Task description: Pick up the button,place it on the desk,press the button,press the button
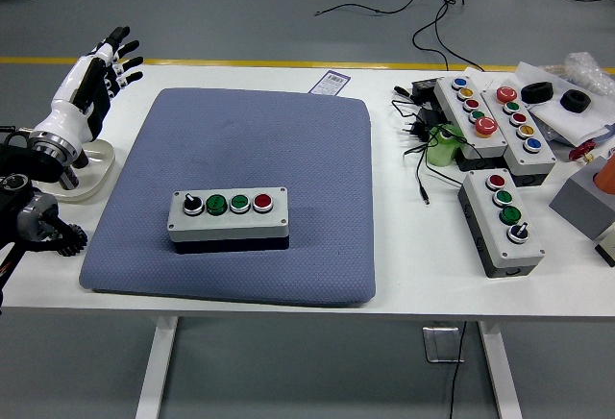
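Observation:
A grey button box lies on the blue mat, left of the mat's middle near its front. It carries a black knob, two green buttons and a red button in a row. My left hand is raised above the table's far left, well away from the box, with its fingers spread and holding nothing. The right arm is out of view.
A white dish with small items sits at the left edge under my left arm. Three more button boxes, cables, a green object and black rings crowd the right side.

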Robot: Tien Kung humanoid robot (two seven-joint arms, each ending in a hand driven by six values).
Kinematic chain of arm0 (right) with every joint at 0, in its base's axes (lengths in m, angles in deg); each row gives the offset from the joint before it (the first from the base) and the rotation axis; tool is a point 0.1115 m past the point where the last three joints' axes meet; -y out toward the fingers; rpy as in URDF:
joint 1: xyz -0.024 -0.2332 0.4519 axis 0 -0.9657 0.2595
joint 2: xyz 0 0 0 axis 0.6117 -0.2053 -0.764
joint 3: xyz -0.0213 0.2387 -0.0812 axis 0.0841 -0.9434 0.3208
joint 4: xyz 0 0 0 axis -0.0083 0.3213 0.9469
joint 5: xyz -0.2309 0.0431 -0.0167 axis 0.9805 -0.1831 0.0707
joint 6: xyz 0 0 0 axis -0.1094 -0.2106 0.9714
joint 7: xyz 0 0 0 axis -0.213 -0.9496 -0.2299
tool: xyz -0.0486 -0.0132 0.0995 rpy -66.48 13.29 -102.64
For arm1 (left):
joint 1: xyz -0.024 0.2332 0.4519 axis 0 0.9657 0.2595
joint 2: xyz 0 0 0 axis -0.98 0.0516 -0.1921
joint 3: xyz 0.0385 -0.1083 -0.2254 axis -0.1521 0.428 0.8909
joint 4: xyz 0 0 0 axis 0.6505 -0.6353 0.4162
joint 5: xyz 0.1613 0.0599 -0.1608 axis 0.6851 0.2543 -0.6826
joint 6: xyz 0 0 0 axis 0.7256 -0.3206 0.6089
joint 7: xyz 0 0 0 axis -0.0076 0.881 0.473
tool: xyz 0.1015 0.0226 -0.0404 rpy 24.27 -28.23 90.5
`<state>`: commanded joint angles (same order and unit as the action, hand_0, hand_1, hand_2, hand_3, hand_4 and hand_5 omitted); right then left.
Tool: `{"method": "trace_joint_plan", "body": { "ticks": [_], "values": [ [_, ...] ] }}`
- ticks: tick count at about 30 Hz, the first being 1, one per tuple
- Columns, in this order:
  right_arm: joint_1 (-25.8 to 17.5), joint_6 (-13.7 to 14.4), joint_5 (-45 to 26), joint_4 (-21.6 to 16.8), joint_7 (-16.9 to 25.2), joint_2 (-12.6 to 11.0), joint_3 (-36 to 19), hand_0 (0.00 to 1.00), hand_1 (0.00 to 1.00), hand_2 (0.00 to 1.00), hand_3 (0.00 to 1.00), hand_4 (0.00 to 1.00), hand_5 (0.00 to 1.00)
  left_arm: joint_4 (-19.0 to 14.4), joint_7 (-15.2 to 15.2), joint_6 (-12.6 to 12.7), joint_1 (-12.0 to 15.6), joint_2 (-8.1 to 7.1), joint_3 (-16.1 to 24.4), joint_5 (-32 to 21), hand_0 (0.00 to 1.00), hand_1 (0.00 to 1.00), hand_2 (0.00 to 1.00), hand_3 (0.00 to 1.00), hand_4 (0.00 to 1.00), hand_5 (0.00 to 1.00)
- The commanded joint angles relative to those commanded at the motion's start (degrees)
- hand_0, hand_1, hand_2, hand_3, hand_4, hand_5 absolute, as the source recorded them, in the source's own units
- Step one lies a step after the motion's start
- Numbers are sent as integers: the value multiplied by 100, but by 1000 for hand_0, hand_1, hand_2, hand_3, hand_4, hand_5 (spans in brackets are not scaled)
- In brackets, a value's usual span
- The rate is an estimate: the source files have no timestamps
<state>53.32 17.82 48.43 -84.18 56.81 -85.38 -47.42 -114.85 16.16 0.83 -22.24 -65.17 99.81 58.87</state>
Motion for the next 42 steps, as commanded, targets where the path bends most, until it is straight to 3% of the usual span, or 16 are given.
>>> {"method": "trace_joint_plan", "body": {
  "ticks": [4, 9, 42],
  "values": [
    [-6, -2, 28, 0, -9, 9, -16, 621, 684, 727, 639, 349, 152, 103, 13, -101, 44, 22, -21, -749, 833, 888, 926, 947, 663, 998],
    [-8, -2, 57, 0, -5, 10, -52, 621, 684, 727, 639, 350, 151, 149, 15, -164, 66, 21, -17, -889, 829, 884, 924, 942, 659, 998],
    [14, -6, 73, 0, 19, 0, -72, 618, 682, 725, 637, 347, 152, 225, 86, -296, 55, -23, 18, -927, 833, 885, 919, 943, 641, 998]
  ]
}}
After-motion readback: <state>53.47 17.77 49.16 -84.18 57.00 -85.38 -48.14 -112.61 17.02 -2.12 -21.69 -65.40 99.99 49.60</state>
